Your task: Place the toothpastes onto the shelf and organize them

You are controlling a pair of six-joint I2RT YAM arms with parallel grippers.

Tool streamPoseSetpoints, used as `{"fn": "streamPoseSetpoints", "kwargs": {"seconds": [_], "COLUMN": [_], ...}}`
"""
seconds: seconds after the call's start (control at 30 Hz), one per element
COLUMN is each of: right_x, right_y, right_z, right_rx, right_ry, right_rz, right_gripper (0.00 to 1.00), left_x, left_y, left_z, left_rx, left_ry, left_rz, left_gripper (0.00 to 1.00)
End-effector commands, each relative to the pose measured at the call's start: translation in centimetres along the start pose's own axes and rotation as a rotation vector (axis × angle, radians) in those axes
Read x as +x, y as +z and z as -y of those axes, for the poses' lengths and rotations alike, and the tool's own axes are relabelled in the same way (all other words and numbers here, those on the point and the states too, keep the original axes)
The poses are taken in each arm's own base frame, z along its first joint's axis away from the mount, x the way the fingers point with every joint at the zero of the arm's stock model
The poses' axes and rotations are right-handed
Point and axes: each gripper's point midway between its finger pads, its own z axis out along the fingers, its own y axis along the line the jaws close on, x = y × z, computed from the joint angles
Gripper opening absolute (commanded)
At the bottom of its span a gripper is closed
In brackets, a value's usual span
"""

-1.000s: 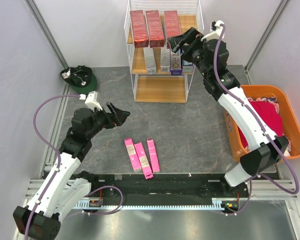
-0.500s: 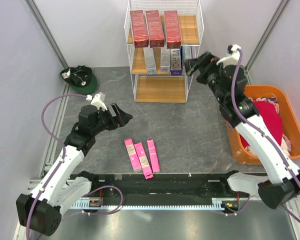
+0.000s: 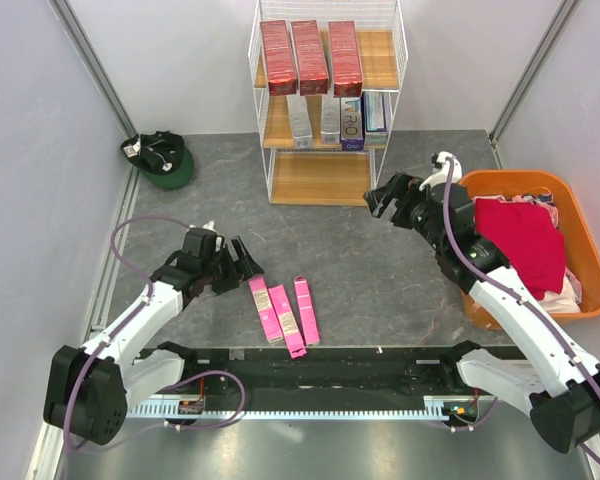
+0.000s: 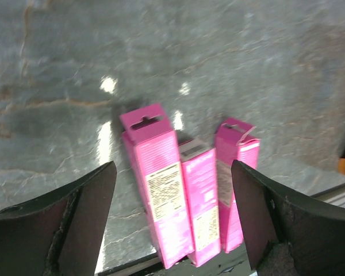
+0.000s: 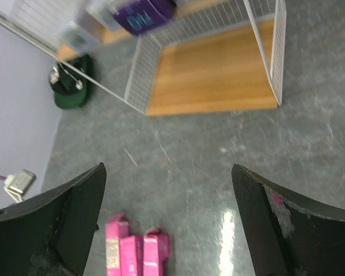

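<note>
Top external view: the shelf (image 3: 320,180) carries red and silver toothpastes (image 3: 310,55) on its upper boards. The right gripper (image 3: 383,197) hangs near the shelf, jaws wide apart and empty. The left gripper (image 3: 242,258), jaws also apart, is nearer: three pink toothpastes (image 3: 283,312) lie just to its right on the surface (image 3: 400,270), long axes pointing roughly at the near edge.

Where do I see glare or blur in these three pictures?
Left wrist view: bright glare spots on the grey table behind the pink boxes. Right wrist view: the purple box on the shelf is smeared, one glare patch low on the table. Top view: sharp and evenly lit.
</note>
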Motion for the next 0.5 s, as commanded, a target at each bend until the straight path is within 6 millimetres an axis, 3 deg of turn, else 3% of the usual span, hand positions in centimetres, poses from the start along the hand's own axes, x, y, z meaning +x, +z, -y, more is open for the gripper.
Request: {"fn": "streamPoseSetpoints", "kwargs": {"seconds": [0.0, 0.27, 0.47], "right_x": [2.9, 7.3, 7.9], "right_y": [-0.3, 0.0, -0.1], "right_z": [1.2, 2.9, 2.9], "right_rx": [-0.011, -0.008, -0.022], "right_ry": [-0.024, -0.025, -0.015], "right_rz": [-0.069, -0.183, -0.194], "right_gripper": [0.98, 0.98, 0.98], "left_x": [2.0, 4.9, 5.6], "left_y": [0.7, 1.8, 3.0], "left_z": [-1.7, -3.1, -2.1], "left_rx": [-0.062, -0.094, -0.034], "left_ry": [-0.072, -0.092, -0.102], "left_rz": [-0.039, -0.092, -0.092], "left_gripper": [0.88, 0.79, 0.75]}}
